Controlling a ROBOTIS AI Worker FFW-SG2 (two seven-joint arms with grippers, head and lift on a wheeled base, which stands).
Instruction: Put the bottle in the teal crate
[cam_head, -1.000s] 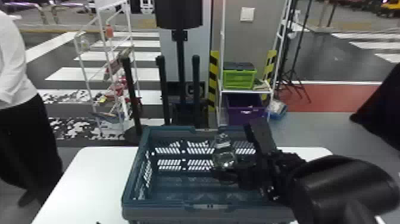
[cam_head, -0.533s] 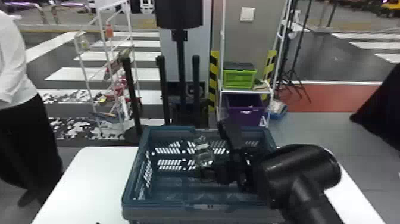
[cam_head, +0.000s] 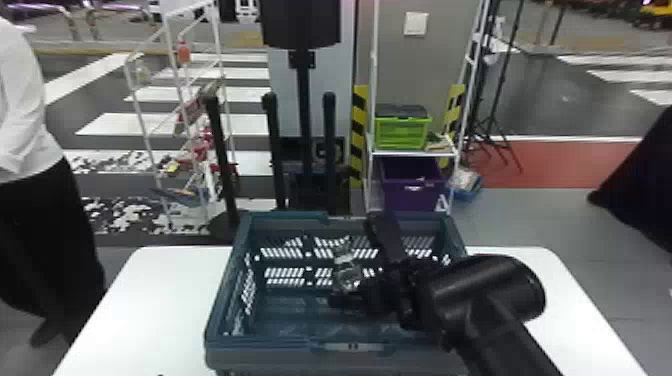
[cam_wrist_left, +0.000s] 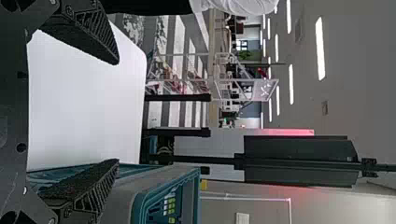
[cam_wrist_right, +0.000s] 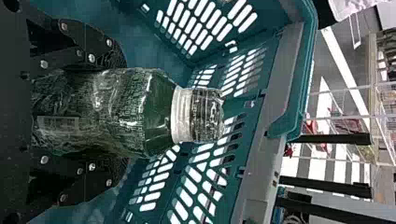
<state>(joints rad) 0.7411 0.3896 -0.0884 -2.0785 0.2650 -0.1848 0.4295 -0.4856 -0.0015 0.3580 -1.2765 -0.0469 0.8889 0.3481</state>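
Observation:
Over the inside of the teal crate (cam_head: 280, 345), right of its middle, my right gripper (cam_head: 350, 300) holds the clear bottle (cam_head: 346, 265) tilted. In the right wrist view the right gripper (cam_wrist_right: 119, 114) is closed around the body of the bottle (cam_wrist_right: 116, 112), one finger on each side, and the white-and-clear cap end points away from the palm. Perforated walls of the teal crate (cam_wrist_right: 275, 84) surround it there. My left gripper (cam_wrist_left: 116, 112) stands open beside the teal crate (cam_wrist_left: 140, 205) in the left wrist view, with nothing between its fingers.
The crate stands on a white table (cam_head: 165, 300). Behind the table are a black post stand (cam_head: 304, 125), a white wire rack (cam_head: 145, 120) and a shelf holding a green crate (cam_head: 402, 132) and a purple bin (cam_head: 411, 185).
My right arm has moved left over the crate, carrying the bottle with it from the right part nearer the middle. The crate has stayed where it was.

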